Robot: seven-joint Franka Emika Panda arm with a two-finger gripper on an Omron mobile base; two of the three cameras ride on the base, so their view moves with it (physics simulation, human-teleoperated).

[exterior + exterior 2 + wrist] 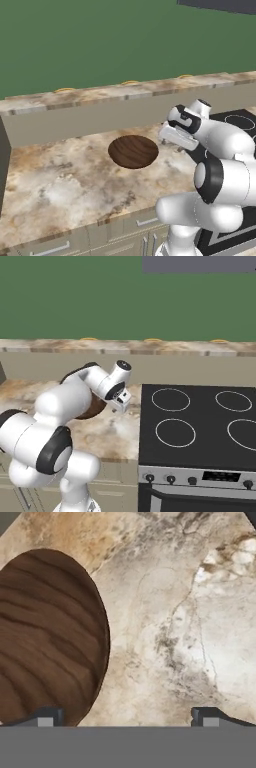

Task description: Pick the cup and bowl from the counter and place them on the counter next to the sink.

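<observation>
the dark brown wood-grain round board sat on the marbled stone counter (60, 185), near the raised back ledge and just left of the black glass stovetop (200, 421). the gripper (128, 716) hung above the counter at the board's right edge, its jaws spread wide and holding nothing. in the hand view one fingertip (46, 718) stood over the board's edge and the other over bare stone. from the right base view the arm hid most of the board (92, 408).

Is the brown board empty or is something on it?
Empty. The board shows only bare wood grain on top, sitting flat on the counter.
</observation>
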